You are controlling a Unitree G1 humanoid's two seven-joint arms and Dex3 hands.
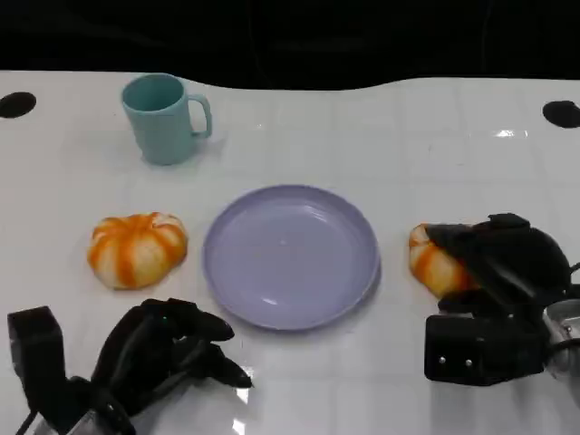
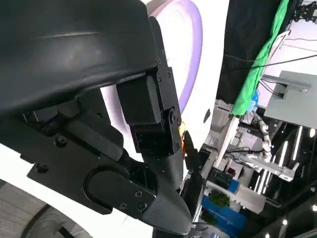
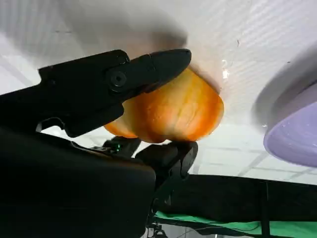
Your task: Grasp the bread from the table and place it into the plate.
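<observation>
- White table (image 1: pixel 390 136), seen from the head view; a lavender plate (image 1: pixel 290 256) sits near its middle, with nothing on it.
- Two orange-and-white striped breads lie on the table. One bread (image 1: pixel 137 248) rests just to the left of the plate, apart from its rim and untouched.
- The other bread (image 1: pixel 431 261) lies just off the plate's right rim, half hidden under the right hand (image 1: pixel 503 263).
- Right hand: its fingers are closing around that second bread. In the right wrist view one finger (image 3: pixel 148 69) lies over the top of the bread (image 3: pixel 173 111) and another part of the hand presses it from the opposite side. The bread looks to be still on the table surface; I cannot tell whether it is lifted.
- Left hand (image 1: pixel 168 349): low at the near left edge of the table, short of the left bread, fingers loosely curled and apart, holding nothing.
- A teal mug (image 1: pixel 165 118) stands upright at the far left, handle turned to the right, well away from the plate.
- In the left wrist view, the plate's rim (image 2: pixel 194 54) shows beyond the left hand's shell.
</observation>
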